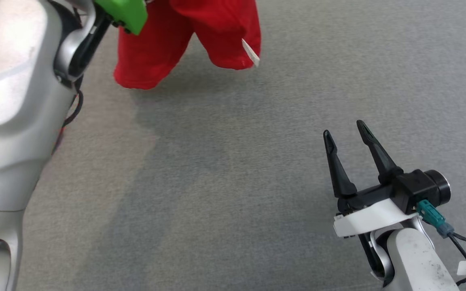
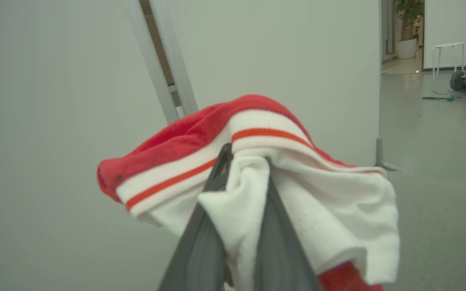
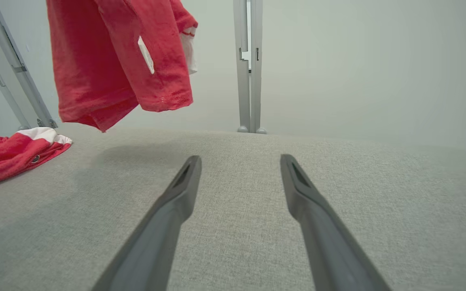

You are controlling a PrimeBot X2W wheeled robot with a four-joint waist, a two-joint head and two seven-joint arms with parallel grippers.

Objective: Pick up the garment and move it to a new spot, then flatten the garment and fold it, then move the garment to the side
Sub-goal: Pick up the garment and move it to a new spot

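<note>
The left gripper (image 2: pixel 246 161) is clamped on the garment (image 1: pixel 184 44) at its white ribbed trim. The red body hangs long-axis down, hem clear of the table (image 1: pixel 233 182). The right gripper (image 1: pixel 343 128) stands fingers apart, low over the grey woven surface — the garment is ahead and to its left. It is a soft, limp knit, so it will probably bunch on landing.
</note>
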